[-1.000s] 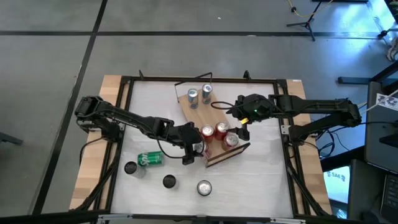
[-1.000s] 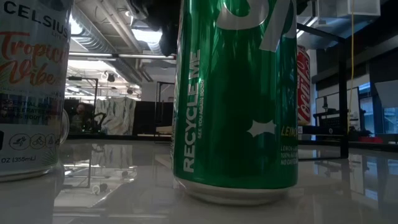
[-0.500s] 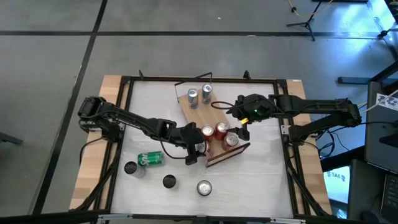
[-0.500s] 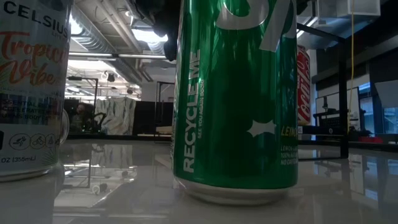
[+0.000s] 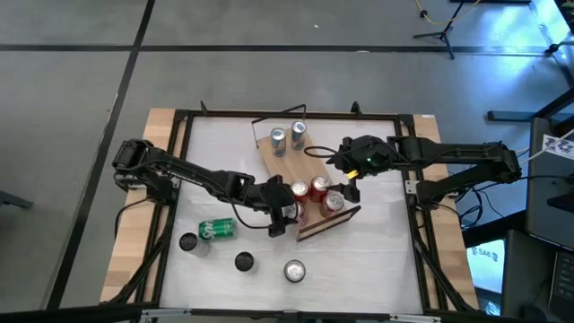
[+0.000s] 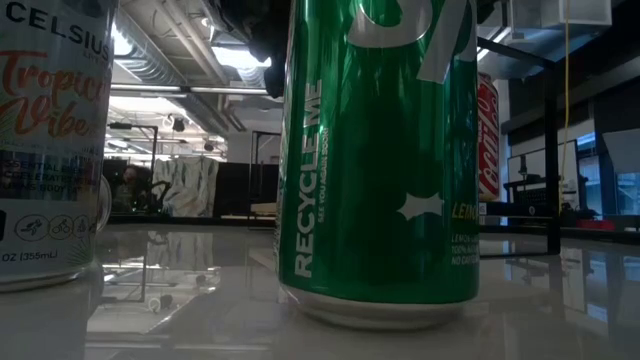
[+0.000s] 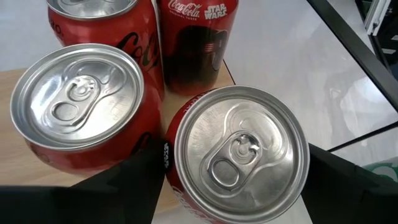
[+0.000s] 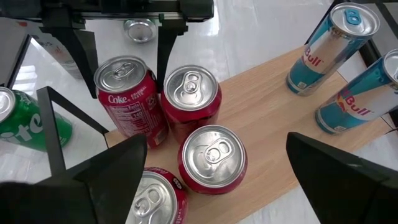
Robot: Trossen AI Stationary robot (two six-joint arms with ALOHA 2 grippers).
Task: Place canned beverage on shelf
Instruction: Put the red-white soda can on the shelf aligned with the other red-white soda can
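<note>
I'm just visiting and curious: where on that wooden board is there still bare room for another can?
The shelf is bare in its middle stretch, between the two blue cans at the wire-frame end and the red cans at the dark-rim end. That rim end is crowded: red cans packed close, with the left gripper and right gripper beside them.

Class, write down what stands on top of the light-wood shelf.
On the shelf: two Red Bull cans near its wire-frame end, three red Coke cans clustered at the other. A fourth red can stands inside the open left gripper at the edge; its base is hidden.
</note>
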